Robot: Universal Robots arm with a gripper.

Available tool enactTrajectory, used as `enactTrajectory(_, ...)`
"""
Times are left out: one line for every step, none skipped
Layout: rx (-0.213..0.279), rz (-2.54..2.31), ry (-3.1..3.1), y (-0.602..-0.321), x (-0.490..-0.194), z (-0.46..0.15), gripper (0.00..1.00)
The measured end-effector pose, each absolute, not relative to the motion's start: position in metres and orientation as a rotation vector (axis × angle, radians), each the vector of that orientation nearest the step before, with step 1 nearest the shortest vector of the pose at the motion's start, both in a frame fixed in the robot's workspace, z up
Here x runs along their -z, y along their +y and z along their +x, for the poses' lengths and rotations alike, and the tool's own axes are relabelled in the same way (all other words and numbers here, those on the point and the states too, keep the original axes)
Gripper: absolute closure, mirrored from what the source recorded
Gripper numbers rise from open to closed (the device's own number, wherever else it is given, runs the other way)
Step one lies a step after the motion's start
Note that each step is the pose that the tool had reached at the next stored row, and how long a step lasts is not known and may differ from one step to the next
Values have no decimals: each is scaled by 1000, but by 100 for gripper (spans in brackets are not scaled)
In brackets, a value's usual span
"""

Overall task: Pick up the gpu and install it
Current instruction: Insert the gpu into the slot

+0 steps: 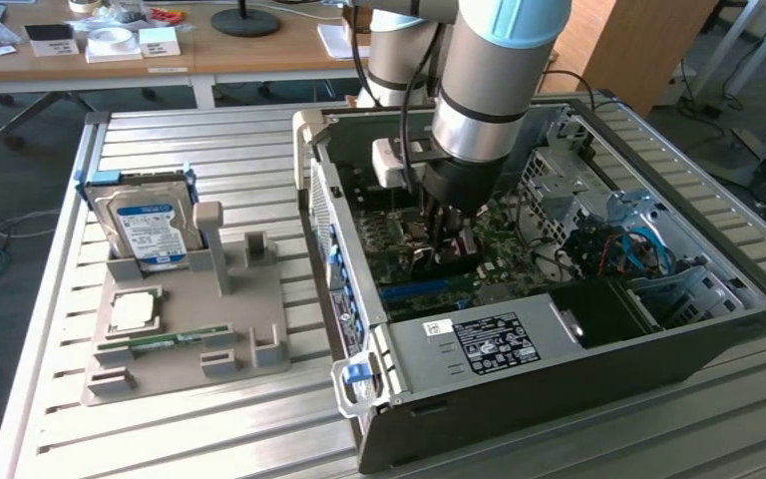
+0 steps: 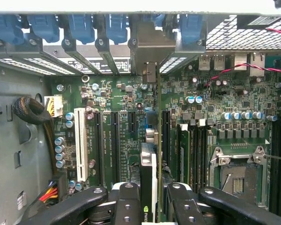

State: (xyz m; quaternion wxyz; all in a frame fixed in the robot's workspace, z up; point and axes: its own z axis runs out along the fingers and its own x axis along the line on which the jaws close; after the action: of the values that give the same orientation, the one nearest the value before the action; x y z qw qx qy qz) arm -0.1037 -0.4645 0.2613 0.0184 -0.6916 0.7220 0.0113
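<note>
Wrist view gives me the best read: the gripper (image 2: 152, 208) is clamped on the gpu (image 2: 150, 159), its fingers (image 2: 126, 201) pressed against both faces of the card. The card stands on edge over the motherboard (image 2: 126, 93), in line with one of the long expansion slots, and its metal bracket (image 2: 147, 47) sits up against the rear slot openings. I judge the pick-up done and the install under way; I cannot tell whether the edge connector is fully home in the slot. On the exterior view the arm reaches down into the open computer case (image 1: 596, 384), which also holds a labelled power supply (image 1: 490, 344) and bundled cables. Beside the case, the grey fixture (image 1: 270, 299) carries the hard drive (image 1: 151, 230), a processor chip (image 1: 135, 309) and a memory stick (image 1: 177, 339).
</note>
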Motion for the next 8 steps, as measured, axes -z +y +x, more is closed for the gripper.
enactTrajectory(-35, -2148, 2242, -464, -261, -104, 73)
enactTrajectory(-35, -2148, 2242, -465, -261, -104, 73)
enactTrajectory(-35, -2148, 2242, -465, -261, -104, 73)
enactTrajectory(-35, -2148, 2242, -465, -261, -104, 73)
enactTrajectory(-35, -2148, 2242, -465, -261, -104, 73)
enactTrajectory(-35, -2148, 2242, -465, -260, -104, 73)
enactTrajectory(-35, -2148, 2242, -465, -260, -104, 73)
enactTrajectory(-35, -2147, 2242, -464, -260, -104, 73)
